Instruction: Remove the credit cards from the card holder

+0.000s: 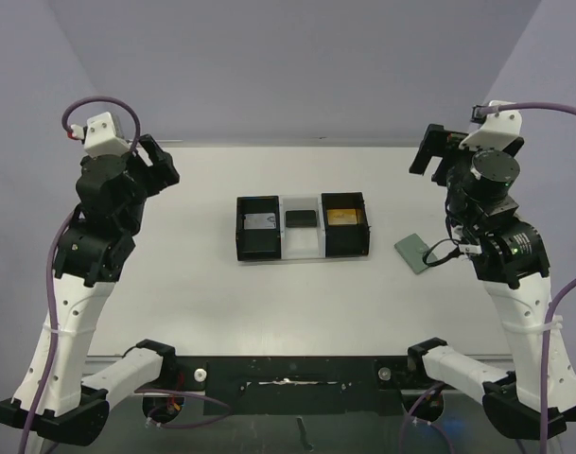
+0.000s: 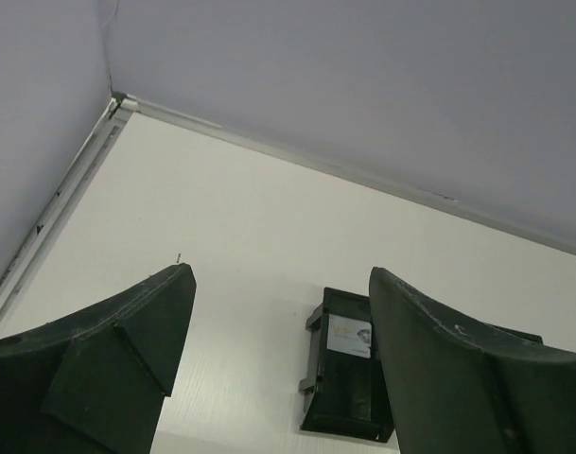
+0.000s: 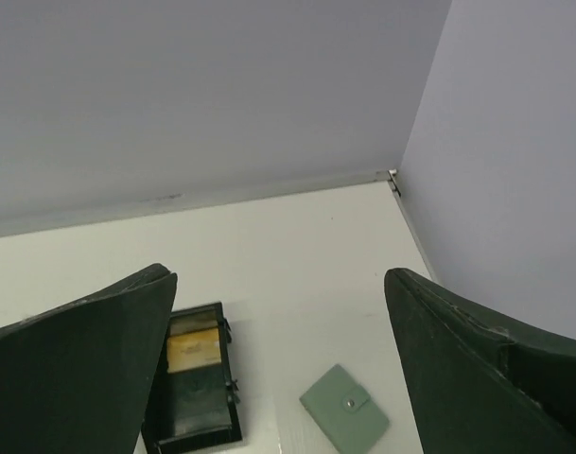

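Note:
The card holder [image 1: 415, 253], a small grey-green wallet, lies flat on the white table right of centre, snapped shut by its tab [image 3: 344, 409]. Its inside is hidden. Three credit cards lie in a three-compartment tray [image 1: 238, 236]: a silver one [image 1: 260, 222] on the left, a black one [image 1: 301, 218] in the clear middle, a gold one [image 1: 342, 218] on the right. My left gripper [image 1: 163, 163] is raised at the far left, open and empty [image 2: 280, 274]. My right gripper [image 1: 434, 151] hangs high at the far right behind the card holder, open and empty [image 3: 278, 274].
The tray's left black compartment [image 2: 311, 369] with the silver card [image 2: 349, 334] shows in the left wrist view. Its right compartment [image 3: 188, 440] with the gold card [image 3: 193, 348] shows in the right wrist view. Pale walls close the table's back and sides.

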Robot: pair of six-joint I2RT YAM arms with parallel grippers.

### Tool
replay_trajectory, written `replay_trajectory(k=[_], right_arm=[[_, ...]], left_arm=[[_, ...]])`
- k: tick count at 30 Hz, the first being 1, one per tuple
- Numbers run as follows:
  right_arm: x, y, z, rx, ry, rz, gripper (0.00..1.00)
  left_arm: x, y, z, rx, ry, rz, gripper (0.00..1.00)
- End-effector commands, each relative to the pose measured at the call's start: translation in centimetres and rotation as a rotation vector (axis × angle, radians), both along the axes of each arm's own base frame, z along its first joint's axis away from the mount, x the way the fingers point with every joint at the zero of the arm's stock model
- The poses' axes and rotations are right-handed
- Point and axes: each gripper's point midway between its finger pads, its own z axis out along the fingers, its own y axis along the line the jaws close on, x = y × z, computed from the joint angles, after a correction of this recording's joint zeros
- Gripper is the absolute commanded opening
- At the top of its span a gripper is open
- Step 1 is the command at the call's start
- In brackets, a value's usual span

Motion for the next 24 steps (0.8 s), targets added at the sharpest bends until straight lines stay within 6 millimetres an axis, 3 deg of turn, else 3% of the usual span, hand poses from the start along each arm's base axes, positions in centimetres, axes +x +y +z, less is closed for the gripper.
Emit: replay_trajectory(k=[1, 7, 10, 16, 21, 24], right_arm=[[-0.6, -0.1, -2.7, 0.030, 0.027, 0.036, 0.98], [-0.8, 0.7, -10.6, 0.125, 0.144, 0.102, 0.98], [-0.5, 2.7, -14.9, 0.213, 0.204, 0.198, 0.98], [-0.6, 7.5, -24.2, 0.446, 0.398, 0.377, 0.98], [-1.8, 9.9, -29.1, 0.472, 0.575, 0.406, 0.98], [-2.3, 11.5, -30.4, 0.451, 0.642, 0.401, 0.98]], left_arm=[[0.1, 0.3, -1.0, -0.053, -0.029, 0.009, 0.74], [0.4, 0.0, -7.5, -0.071, 0.088, -0.024, 0.75], [0.1, -1.2, -11.3, -0.087, 0.182, -0.100, 0.75], [-0.6, -1.8, -16.5, -0.098, 0.297, -0.165, 0.76], [-1.3, -0.5, -20.5, -0.131, 0.418, -0.106, 0.77], [-1.8, 0.7, -22.8, -0.148, 0.517, -0.055, 0.77]])
